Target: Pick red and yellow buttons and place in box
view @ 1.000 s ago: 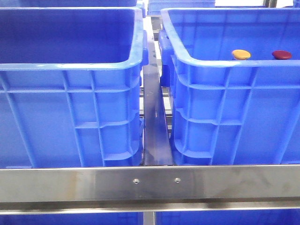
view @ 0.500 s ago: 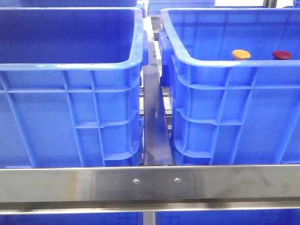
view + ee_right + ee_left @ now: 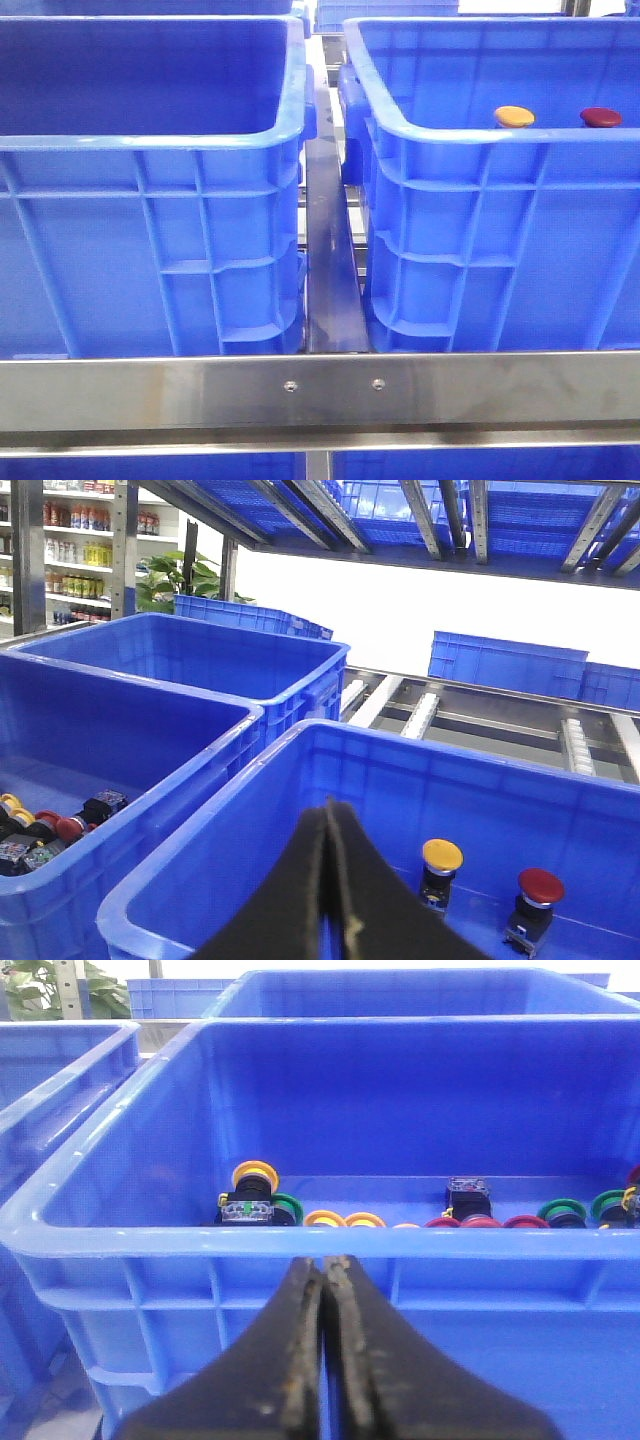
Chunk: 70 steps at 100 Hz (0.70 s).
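Observation:
The yellow button (image 3: 514, 116) and the red button (image 3: 601, 117) stand upright side by side inside the right blue crate (image 3: 470, 140), seen just over its near rim. In the right wrist view the yellow button (image 3: 442, 856) and red button (image 3: 540, 886) sit on that crate's floor, beyond and to the side of my right gripper (image 3: 331, 806), which is shut and empty above the crate. My left gripper (image 3: 325, 1262) is shut and empty, just outside the near wall of another blue crate (image 3: 150, 1235). Neither gripper shows in the front view.
The left crate (image 3: 150, 140) stands beside the right one, with a metal rail (image 3: 328, 260) between them and a steel bar (image 3: 320, 390) across the front. Several yellow, red and green buttons (image 3: 345, 1220) lie in the crate before my left gripper. More crates stand behind.

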### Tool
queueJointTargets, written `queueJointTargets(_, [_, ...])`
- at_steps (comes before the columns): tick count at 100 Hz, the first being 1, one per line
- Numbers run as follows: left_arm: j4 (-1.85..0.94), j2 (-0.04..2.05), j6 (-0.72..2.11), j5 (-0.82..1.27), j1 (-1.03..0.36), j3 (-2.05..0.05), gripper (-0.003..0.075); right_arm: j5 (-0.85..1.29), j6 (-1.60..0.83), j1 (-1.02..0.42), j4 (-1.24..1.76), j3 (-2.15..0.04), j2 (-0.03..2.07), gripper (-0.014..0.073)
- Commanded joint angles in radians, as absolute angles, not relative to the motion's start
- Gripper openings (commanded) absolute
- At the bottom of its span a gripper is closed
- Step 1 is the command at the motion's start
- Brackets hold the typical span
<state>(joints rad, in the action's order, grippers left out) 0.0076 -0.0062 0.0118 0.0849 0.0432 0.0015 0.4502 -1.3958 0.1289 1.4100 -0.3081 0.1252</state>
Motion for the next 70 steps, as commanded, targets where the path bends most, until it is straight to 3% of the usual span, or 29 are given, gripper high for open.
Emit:
queueJointTargets(1, [0.000,-0.036,0.000,0.000,0.045,0.052,-0.0020,0.440,-1.408,0.127,1.442,-0.332,0.136,-0.0058])
queueJointTargets(70, [0.000,-0.036,0.000,0.000,0.045,0.052,-0.0020,0.374,-1.368,0.129,1.435,-0.328,0.136,-0.0058])
